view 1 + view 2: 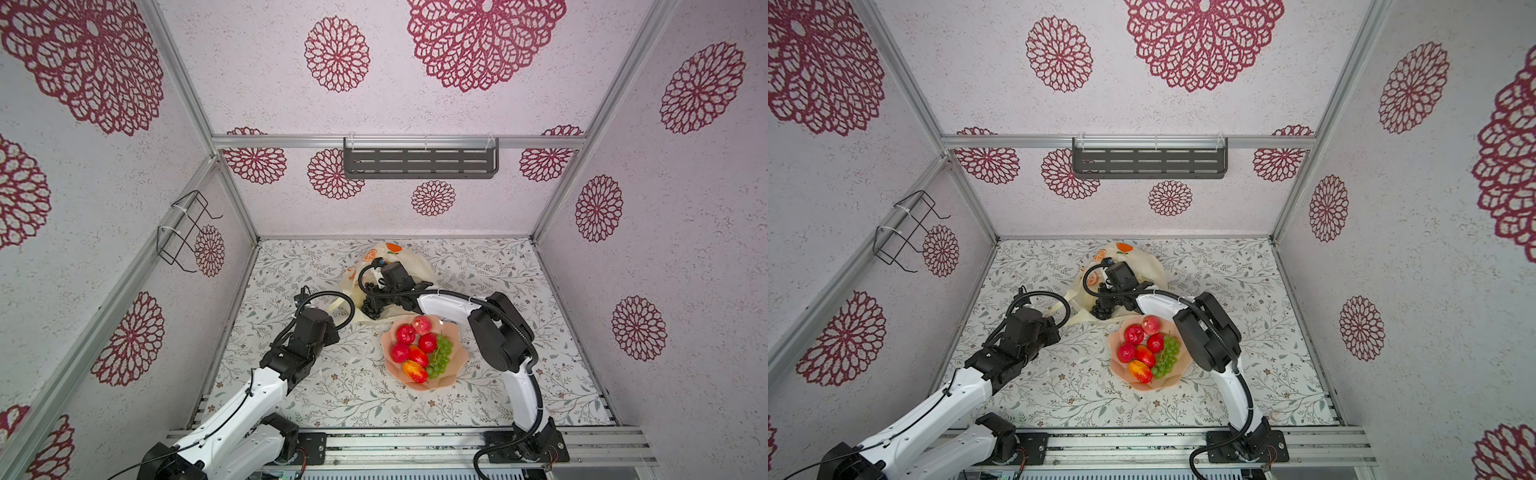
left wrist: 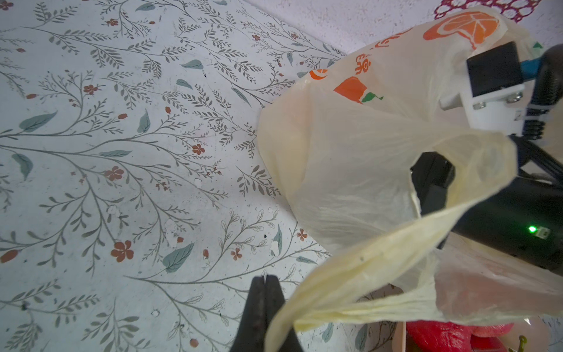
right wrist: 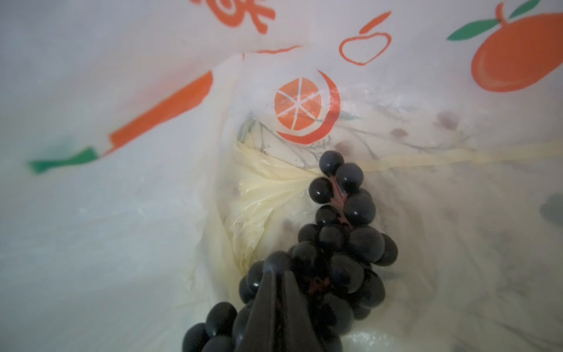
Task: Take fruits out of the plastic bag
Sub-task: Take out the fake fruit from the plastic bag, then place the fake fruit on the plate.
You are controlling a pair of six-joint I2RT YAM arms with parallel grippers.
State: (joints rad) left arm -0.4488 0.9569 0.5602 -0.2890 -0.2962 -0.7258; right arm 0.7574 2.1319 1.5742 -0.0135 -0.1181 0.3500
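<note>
Jaws of the right gripper [image 3: 275, 271] clench one dark grape bunch [image 3: 350, 231] inside the single plastic bag [image 1: 413, 261]; its orange lettering is unreadable. Left gripper [image 2: 265, 279] pinches one handle [image 2: 380, 250]. At 5 o'clock, one bowl [image 1: 457, 365] holds four round red fruits [image 1: 406, 333], two mangoes [image 1: 414, 371], one green grape bunch [image 1: 442, 358].

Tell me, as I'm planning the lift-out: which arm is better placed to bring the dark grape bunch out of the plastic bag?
Right. The right pincer is shut on the dark grape bunch inside the plastic bag; the left pincer just pinches the bag's handle.
</note>
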